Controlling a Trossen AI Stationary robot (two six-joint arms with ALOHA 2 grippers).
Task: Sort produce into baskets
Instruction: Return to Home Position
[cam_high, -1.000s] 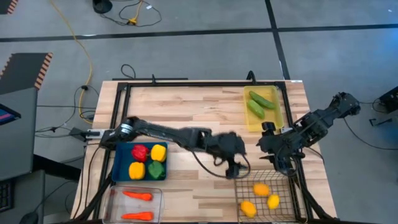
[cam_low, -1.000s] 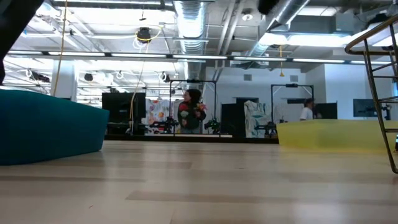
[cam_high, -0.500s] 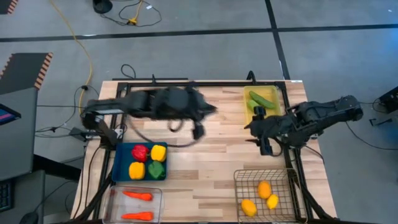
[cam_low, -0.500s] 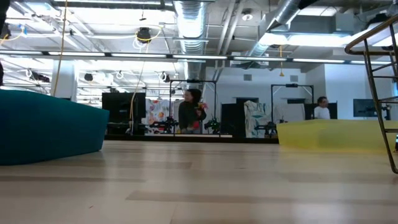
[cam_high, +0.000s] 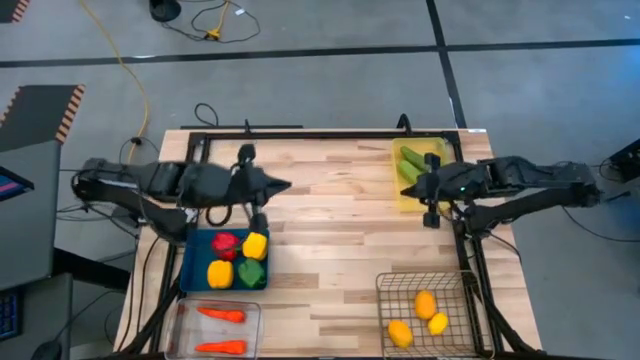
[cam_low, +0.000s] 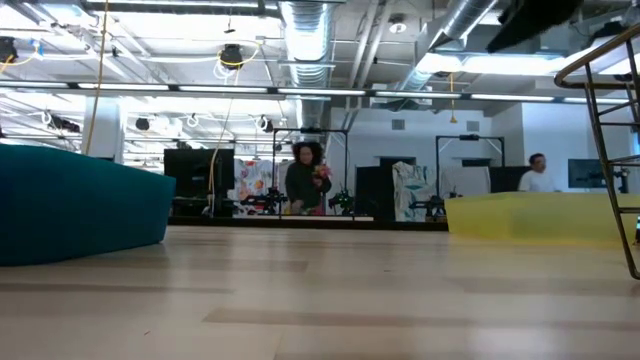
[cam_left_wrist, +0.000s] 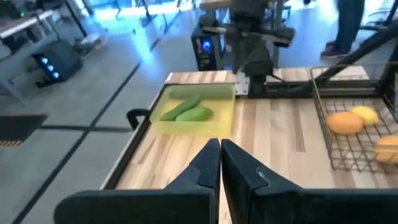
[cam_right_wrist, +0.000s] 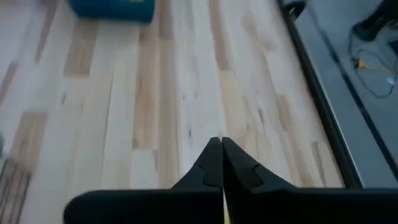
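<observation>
Nearest the front edge of the surface (cam_high: 330, 250), two orange carrots (cam_high: 221, 314) lie in the clear bin (cam_high: 254, 328). Three orange and yellow fruits sit in the wire basket (cam_high: 384, 300). A bit farther back, the blue tray (cam_high: 188, 262) holds a red pepper (cam_high: 225, 245), two yellow peppers (cam_high: 254, 245) and a green pepper (cam_high: 250, 271).

Next come the two arms, one on each side. The left pincer (cam_left_wrist: 219, 144) hangs just past the blue tray's far side. Its fingers are pressed together with nothing between them. The right pincer (cam_right_wrist: 216, 142) is by the edge of the yellow tray (cam_high: 447, 160), and it is pressed together and empty too. Farthest back, that tray holds two green cucumbers (cam_high: 422, 160) side by side.

Every piece I can see lies in a basket. They look like small toys with smooth skin, so I think they are light, hard and a bit slippery. A round lemon would roll, so pinch it across the middle. For a long carrot or cucumber, take the thick middle, not the thin tip.
</observation>
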